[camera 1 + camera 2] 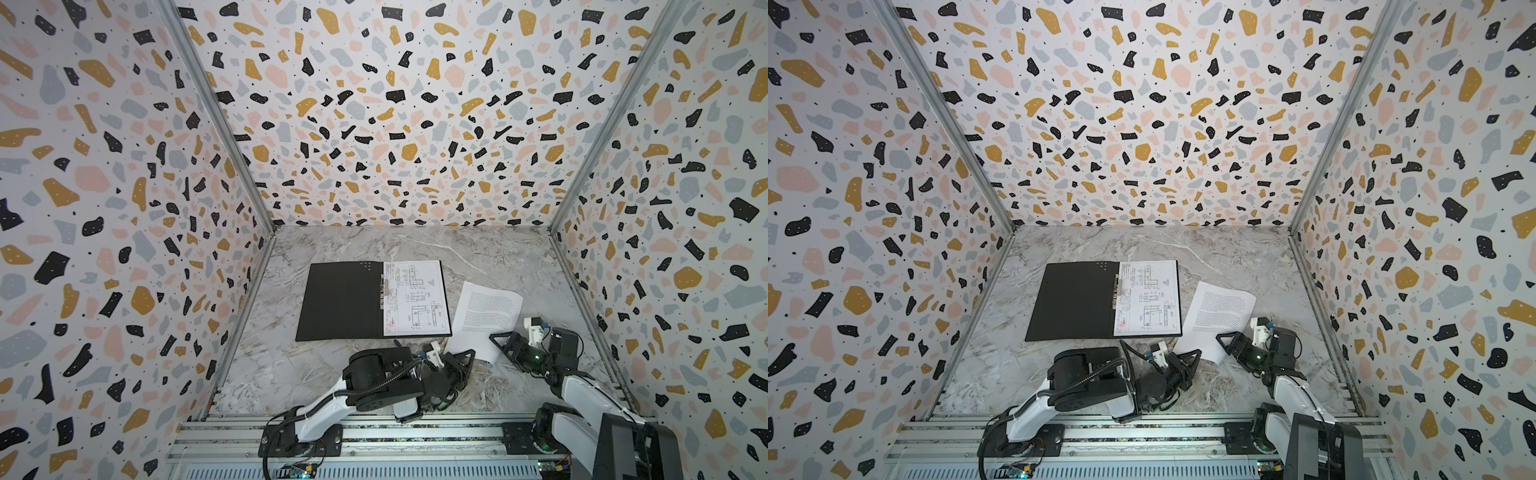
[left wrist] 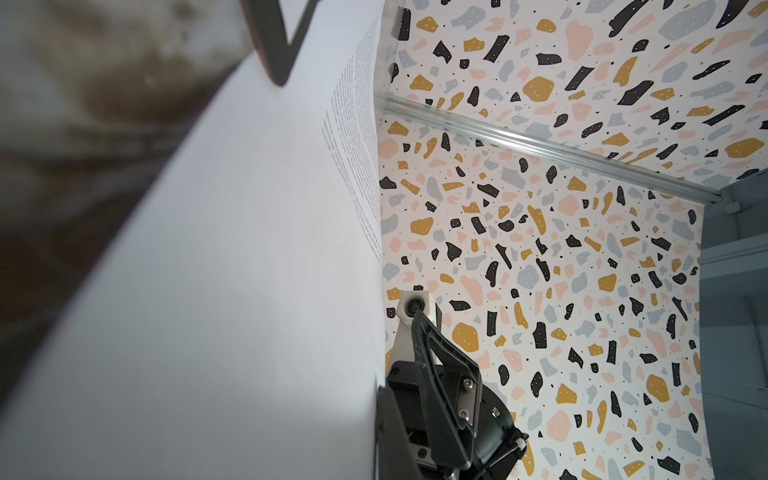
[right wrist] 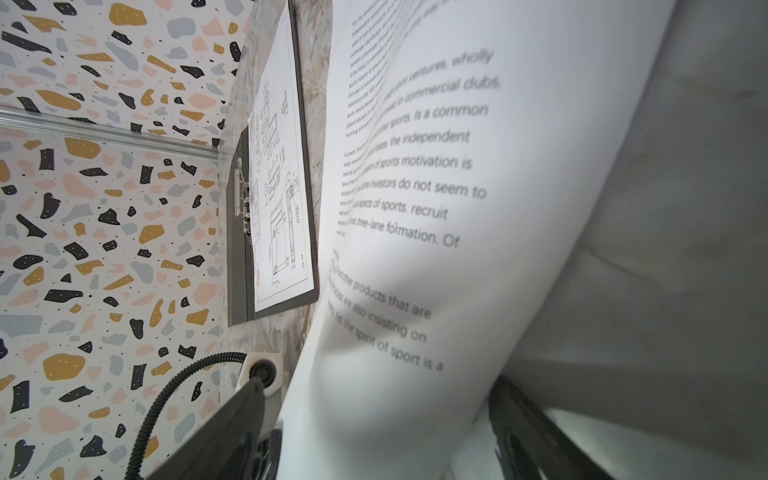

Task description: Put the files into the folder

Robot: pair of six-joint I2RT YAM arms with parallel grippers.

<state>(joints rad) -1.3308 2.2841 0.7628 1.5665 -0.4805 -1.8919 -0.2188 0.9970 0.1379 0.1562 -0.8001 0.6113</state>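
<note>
Terrazzo-patterned walls [image 1: 374,124], speckled in black, ochre, pink and grey, are enclosing the cell on three sides, and bare metal corner posts [image 1: 216,116] are running up where they meet. A grey-veined marble bench [image 1: 374,245] is filling the floor of the cell, with a slotted aluminium rail [image 1: 374,432] carrying both arm bases along its near edge. The folder [image 1: 340,303] is lying open and flat near the middle of the bench, its black inside facing up. The drawing sheet [image 1: 415,299] is sitting squarely on the folder's right half, just beside the metal clip [image 1: 384,286] at the spine. The text sheet [image 1: 486,311] is lying outside the folder, just to its right and turned at an angle. Its far part is resting on the marble while its near part is bowing up off the surface, as the right wrist view shows. The left tool [image 1: 469,356] is pinching that sheet's near edge with its jaws fully closed. The right tool [image 1: 496,343] is standing wide open at the same end of the page, its fingers either side of the paper and gripping nothing.
</note>
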